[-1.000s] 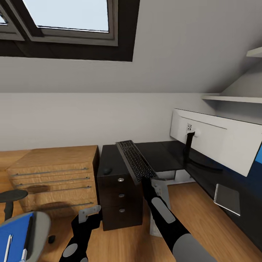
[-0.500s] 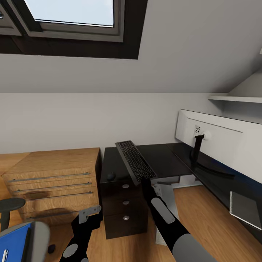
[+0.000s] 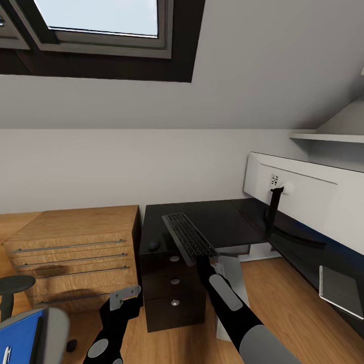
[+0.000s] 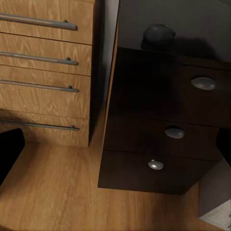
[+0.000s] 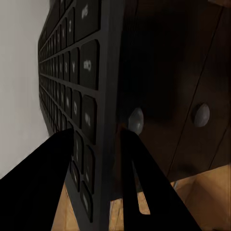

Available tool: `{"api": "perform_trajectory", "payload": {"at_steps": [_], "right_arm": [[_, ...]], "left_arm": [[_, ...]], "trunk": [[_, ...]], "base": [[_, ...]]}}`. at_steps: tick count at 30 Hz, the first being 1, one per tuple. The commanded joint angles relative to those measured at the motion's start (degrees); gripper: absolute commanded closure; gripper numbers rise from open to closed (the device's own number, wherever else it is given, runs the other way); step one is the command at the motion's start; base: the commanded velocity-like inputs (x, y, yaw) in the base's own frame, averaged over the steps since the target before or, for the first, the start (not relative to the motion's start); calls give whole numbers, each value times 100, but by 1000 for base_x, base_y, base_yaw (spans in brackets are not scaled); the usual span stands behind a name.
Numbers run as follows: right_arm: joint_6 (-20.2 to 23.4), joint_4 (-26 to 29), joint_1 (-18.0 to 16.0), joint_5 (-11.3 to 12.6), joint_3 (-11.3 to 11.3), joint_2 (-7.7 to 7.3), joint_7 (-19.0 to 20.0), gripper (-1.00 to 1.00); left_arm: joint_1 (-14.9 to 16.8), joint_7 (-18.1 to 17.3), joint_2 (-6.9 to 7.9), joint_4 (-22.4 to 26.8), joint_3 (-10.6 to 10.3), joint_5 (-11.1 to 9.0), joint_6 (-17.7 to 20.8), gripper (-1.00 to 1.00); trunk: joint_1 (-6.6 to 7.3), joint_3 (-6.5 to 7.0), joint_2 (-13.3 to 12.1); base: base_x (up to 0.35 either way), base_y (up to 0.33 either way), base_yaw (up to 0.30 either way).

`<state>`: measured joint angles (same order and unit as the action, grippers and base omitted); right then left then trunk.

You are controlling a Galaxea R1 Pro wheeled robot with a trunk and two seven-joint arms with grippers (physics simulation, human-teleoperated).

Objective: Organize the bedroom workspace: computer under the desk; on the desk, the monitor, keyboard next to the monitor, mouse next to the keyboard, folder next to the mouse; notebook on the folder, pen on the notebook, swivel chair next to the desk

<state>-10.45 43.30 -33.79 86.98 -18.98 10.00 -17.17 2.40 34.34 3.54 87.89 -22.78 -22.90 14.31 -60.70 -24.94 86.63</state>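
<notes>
The right claw (image 3: 203, 259) grips the keyboard (image 3: 189, 237) by its near short end, just below the frame's centre in the head view; the right wrist view shows the two dark fingers (image 5: 137, 168) clamped across that end, one on the key face and one on the underside. From the claw the keyboard runs up and to the left in the frame, its long axis pointing away over the black table (image 3: 222, 222), its far end reaching toward the wall side of the top and its near end overhanging the front edge above the drawers (image 3: 173, 283). It looks low over the top; whether the far end touches I cannot tell. The monitor (image 3: 303, 197) stands at the right of the frame, so the keyboard probably needs to be set down with its length clear of the stand. The mouse (image 3: 154, 245) sits on the table at the left of the keyboard, near its front edge. The left claw (image 3: 124, 297) hangs lower left, jaws apart and empty, farther from the keyboard than the right. A corner of the blue folder (image 3: 20, 336) shows at the bottom left.
</notes>
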Motion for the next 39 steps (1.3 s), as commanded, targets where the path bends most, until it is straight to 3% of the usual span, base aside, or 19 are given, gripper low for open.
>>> {"api": "perform_trajectory", "payload": {"at_steps": [1, 5, 13, 14, 19, 28, 39], "right_arm": [[-36, 10, -5, 29, -11, 0, -45, 100], [-36, 9, -5, 35, -5, 0, -15, 100], [-34, 4, -8, 118, 8, 0, 467, 100], [-36, 3, -6, 401, 22, 0, 499, 100], [-33, 6, -5, 585, 7, 0, 636, 100], [-27, -4, -5, 597, -3, 0, 700, 100], [-27, -20, -5, 601, -7, 0, 703, 100]], "left_arm": [[6, 46, 6, 9, -15, -30, 19, -100], [6, 46, 6, 9, -15, -30, 19, -100], [6, 46, 6, 11, -15, -29, 19, -100], [6, 46, 6, 12, -15, -30, 19, -100], [6, 46, 6, 11, -15, -30, 19, -100], [6, 46, 6, 9, -15, -30, 19, -100], [2, 46, 6, 14, -15, -30, 15, -100]], "trunk": [[0, -7, 4], [0, -7, 4], [0, -7, 4], [0, -7, 4], [0, -7, 4], [0, -7, 4], [0, -7, 4]], "base": [[0, 0, 0], [0, 0, 0], [0, 0, 0], [0, 0, 0], [0, 0, 0], [86, 0, 0], [294, 72, 0]]}}
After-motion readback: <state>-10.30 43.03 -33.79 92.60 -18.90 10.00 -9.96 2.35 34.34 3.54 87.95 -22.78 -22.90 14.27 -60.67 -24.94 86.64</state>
